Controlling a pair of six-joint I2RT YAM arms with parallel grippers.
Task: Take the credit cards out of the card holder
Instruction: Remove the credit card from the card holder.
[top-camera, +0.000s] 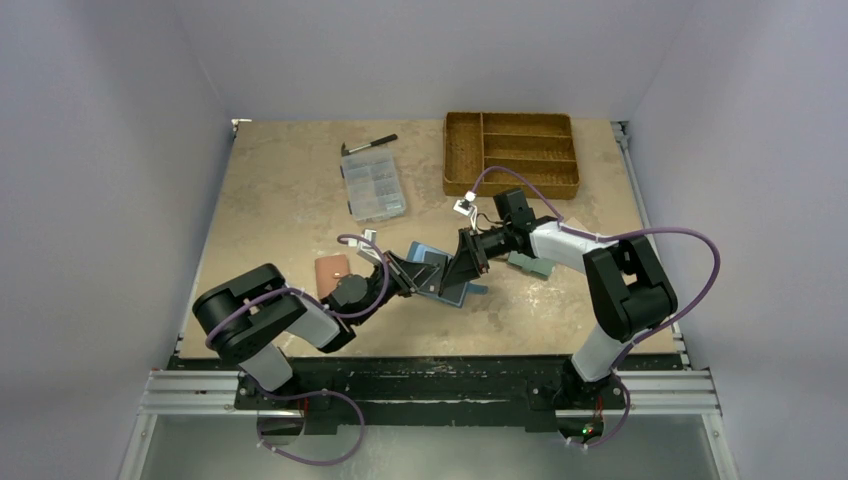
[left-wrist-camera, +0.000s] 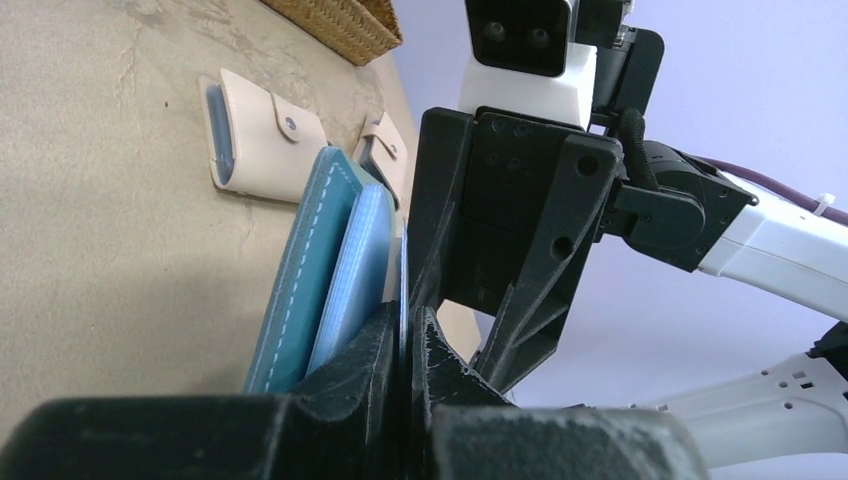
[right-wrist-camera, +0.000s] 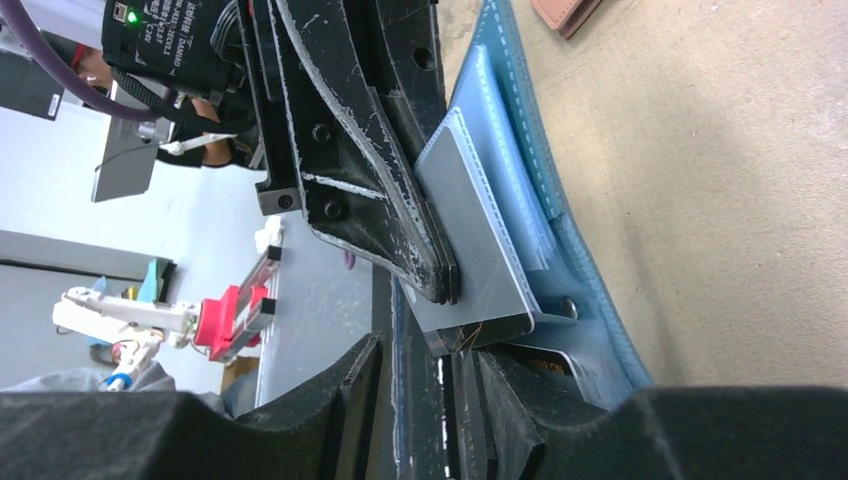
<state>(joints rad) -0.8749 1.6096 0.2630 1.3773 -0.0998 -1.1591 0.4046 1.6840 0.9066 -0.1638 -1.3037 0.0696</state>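
The light blue card holder (top-camera: 428, 252) (left-wrist-camera: 300, 280) (right-wrist-camera: 585, 280) hangs open and tilted above the table between both grippers. My left gripper (top-camera: 402, 272) (left-wrist-camera: 405, 335) is shut on a thin grey-blue leaf (right-wrist-camera: 480, 240) standing out of it; I cannot tell whether that leaf is a credit card or a sleeve. My right gripper (top-camera: 464, 262) (right-wrist-camera: 425, 350) straddles the holder's dark lower edge. Its jaws stand partly apart, with thin dark sheets between them. A dark card edge with orange print (right-wrist-camera: 552, 366) shows in a pocket beside the right finger.
A pink-brown wallet (top-camera: 333, 271) lies left of the left gripper. A teal-green wallet (top-camera: 528, 264) is under the right forearm. Two beige wallets (left-wrist-camera: 255, 135) lie beyond. At the back are a clear organiser box (top-camera: 373, 187), a hammer (top-camera: 368, 145) and a wicker tray (top-camera: 512, 152).
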